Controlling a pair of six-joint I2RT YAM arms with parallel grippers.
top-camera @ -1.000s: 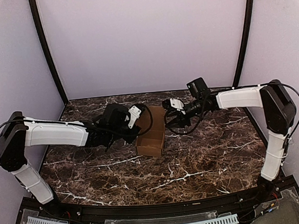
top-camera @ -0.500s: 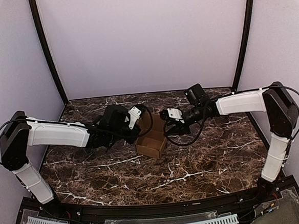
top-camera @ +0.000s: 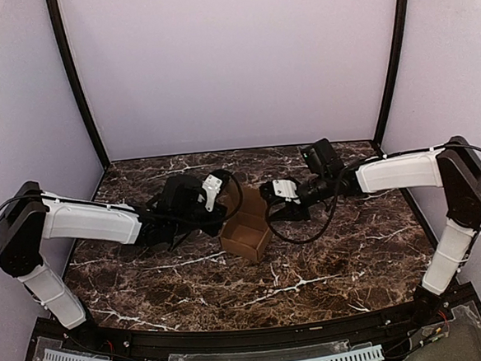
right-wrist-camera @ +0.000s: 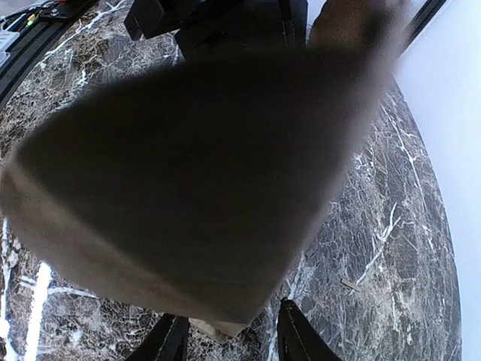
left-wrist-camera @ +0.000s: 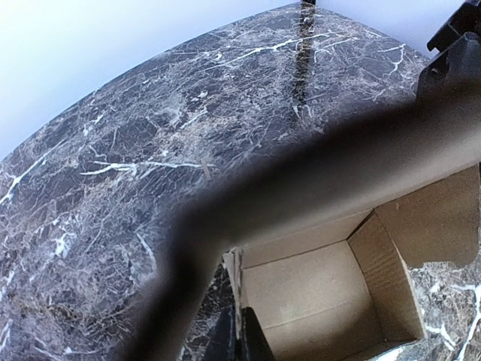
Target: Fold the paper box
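The paper box (top-camera: 246,234) is a small open-topped brown carton standing on the marble table, between the two arms. My left gripper (top-camera: 224,218) is at its left side. In the left wrist view this gripper (left-wrist-camera: 240,343) is shut on the thin left wall, and the box's bare inside (left-wrist-camera: 316,293) lies open beside it. My right gripper (top-camera: 268,209) is at the box's right rear flap. In the right wrist view that flap (right-wrist-camera: 195,173) is a large blurred brown shape, with its lower corner between the spread fingers (right-wrist-camera: 169,340) of the right gripper (right-wrist-camera: 231,337).
The dark marble table (top-camera: 328,257) is walled by lilac panels with black corner posts (top-camera: 77,84). A black cable (left-wrist-camera: 301,173) crosses the left wrist view, blurred. A small pale scrap (right-wrist-camera: 349,283) lies on the marble behind the box.
My left gripper has closed onto the box's left wall. My right gripper has moved toward the front at the box's flap, its fingers a little narrower.
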